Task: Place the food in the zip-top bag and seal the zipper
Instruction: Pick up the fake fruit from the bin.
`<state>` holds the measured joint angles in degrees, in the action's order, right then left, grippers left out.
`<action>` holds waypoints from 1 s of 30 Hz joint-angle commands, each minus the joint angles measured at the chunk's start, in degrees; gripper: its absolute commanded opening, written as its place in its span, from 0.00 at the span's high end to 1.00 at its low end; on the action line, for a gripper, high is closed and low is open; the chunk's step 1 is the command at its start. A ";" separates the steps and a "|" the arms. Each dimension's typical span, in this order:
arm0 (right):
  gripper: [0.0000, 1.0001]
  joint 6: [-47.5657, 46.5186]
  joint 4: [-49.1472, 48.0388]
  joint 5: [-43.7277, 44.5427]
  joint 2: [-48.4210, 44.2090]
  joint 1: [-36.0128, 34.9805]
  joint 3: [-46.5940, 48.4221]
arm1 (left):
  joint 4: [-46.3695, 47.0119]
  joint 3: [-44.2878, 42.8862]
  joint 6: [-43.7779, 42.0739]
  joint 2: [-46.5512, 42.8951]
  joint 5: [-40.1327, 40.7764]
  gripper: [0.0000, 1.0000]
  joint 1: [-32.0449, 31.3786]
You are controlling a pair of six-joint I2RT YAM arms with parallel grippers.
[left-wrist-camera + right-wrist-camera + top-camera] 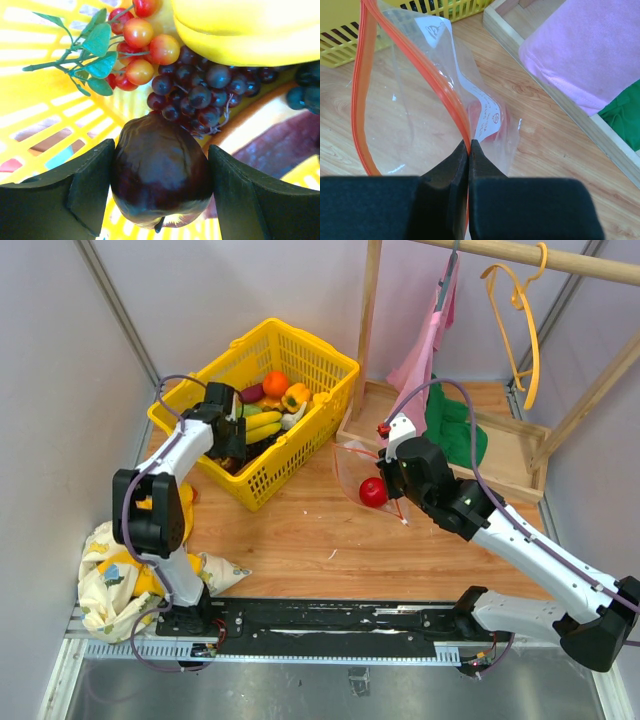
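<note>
In the yellow mesh basket (pixel 300 455) lies the food: bananas (pixel 262 423), an orange (pixel 275 383) and a pepper (pixel 296 396). My left gripper (pixel 232 445) reaches into the basket. In its wrist view the left gripper (pixel 161 190) is shut on a dark purple fruit (pixel 160 165), both pads against its sides, with grapes (pixel 200 95) and bananas (pixel 240 25) just beyond. My right gripper (pixel 470 142) is shut on the red zipper (pixel 427 65) of the zip-top bag (pixel 410 120), holding its mouth open. A red apple (pixel 373 492) lies inside the bag (pixel 352 465).
A wooden tray (pixel 500 465) at the back right holds green cloth (pixel 455 430) beneath a wooden rail with hanging pink cloth and an orange hanger (pixel 520 310). A yellow-patterned cloth bundle (pixel 115 580) lies at the front left. Grey walls close in both sides.
</note>
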<state>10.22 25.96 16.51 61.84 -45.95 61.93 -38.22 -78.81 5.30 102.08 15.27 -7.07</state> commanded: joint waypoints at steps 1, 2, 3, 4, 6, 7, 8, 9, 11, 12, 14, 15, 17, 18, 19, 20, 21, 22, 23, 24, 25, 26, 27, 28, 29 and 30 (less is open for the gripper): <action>0.99 -0.38 0.69 1.06 -0.19 0.97 0.56 | 1.19 1.29 0.13 -7.54 -1.49 0.44 -0.10; 0.99 -0.34 0.91 1.03 -0.15 1.02 0.76 | 1.66 1.55 0.03 -8.52 -1.78 0.44 -0.20; 0.99 -0.29 1.00 1.14 -0.10 0.98 0.84 | 2.14 1.85 -0.10 -9.58 -2.19 0.44 -0.29; 0.99 -0.25 1.14 1.23 -0.04 1.00 0.93 | 2.70 2.19 -0.23 -10.52 -2.78 0.44 -0.35; 0.99 -0.29 1.44 1.61 -0.05 1.04 1.10 | 4.39 3.34 -0.37 -12.94 -4.24 0.44 -0.47; 0.99 -0.22 1.54 1.75 -0.05 0.96 1.16 | 5.34 3.91 -0.44 -14.05 -5.32 0.44 -0.49; 0.99 -0.16 1.55 1.84 -0.06 0.96 1.24 | 6.27 4.37 -0.46 -15.15 -6.39 0.44 -0.56; 0.99 -0.04 1.55 1.79 -0.01 0.99 1.30 | 7.01 4.82 -0.53 -16.09 -7.53 0.44 -0.70; 0.99 0.19 1.66 1.61 0.20 0.96 1.55 | 8.82 5.41 -0.53 -18.25 -9.08 0.44 -1.11; 0.99 0.23 1.78 1.63 0.34 0.98 1.70 | 9.55 5.77 -0.55 -19.53 -9.74 0.44 -1.52; 0.99 0.31 1.97 1.59 0.62 0.96 2.03 | 11.16 6.47 -0.51 -22.06 -10.70 0.44 -2.36; 0.99 0.28 2.06 1.67 0.76 1.00 2.07 | 11.77 6.76 -0.33 -23.47 -11.00 0.44 -2.93; 0.99 0.32 2.14 1.72 0.92 1.03 2.15 | 12.69 6.95 0.11 -26.22 -11.93 0.44 -4.37; 0.99 0.33 2.09 1.79 0.95 0.96 2.22 | 13.11 7.06 0.27 -27.68 -12.42 0.44 -5.12; 0.99 0.33 2.10 1.83 0.97 0.96 2.24 | 13.56 7.23 0.50 -29.12 -13.40 0.44 -5.79; 0.99 0.33 2.11 1.90 0.92 0.95 2.30 | 14.08 7.38 0.81 -30.61 -14.16 0.44 -6.37; 0.99 0.25 2.17 1.98 0.94 1.00 2.38 | 14.67 7.76 1.19 -32.05 -14.81 0.44 -6.76; 0.99 0.24 2.12 1.98 0.86 0.97 2.37 | 15.27 8.07 1.47 -33.39 -15.72 0.44 -7.03; 0.99 0.24 2.09 2.03 0.84 0.98 2.43 | 15.50 8.33 1.69 -34.53 -16.43 0.44 -7.28; 0.99 0.24 2.08 1.92 0.83 1.00 2.48 | 15.70 8.36 1.95 -35.55 -17.02 0.44 -7.59; 0.99 0.24 2.15 1.83 0.86 0.98 2.57 | 15.91 8.47 1.99 -36.59 -17.88 0.44 -7.93; 0.99 0.23 2.01 1.72 0.83 1.00 2.61 | 16.20 8.67 2.14 -37.57 -18.85 0.44 -8.34; 0.99 0.23 1.92 1.64 0.84 0.96 2.66 | 16.62 8.86 2.35 -38.77 -20.22 0.44 -8.79; 0.99 0.24 1.91 1.52 0.82 0.99 2.74 | 17.34 9.27 2.53 -39.75 -21.66 0.44 -9.33; 0.99 0.32 1.87 1.36 0.85 0.98 2.71 | 18.03 9.75 2.75 -40.60 -23.24 0.44 -9.89; 0.99 0.33 1.76 1.14 0.83 0.96 2.74 | 18.82 10.23 2.90 -41.26 -24.86 0.44 -10.52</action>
<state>10.26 27.42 17.08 62.70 -45.95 62.48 -23.55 -70.28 7.09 63.64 -2.42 -15.49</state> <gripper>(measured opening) 0.012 0.739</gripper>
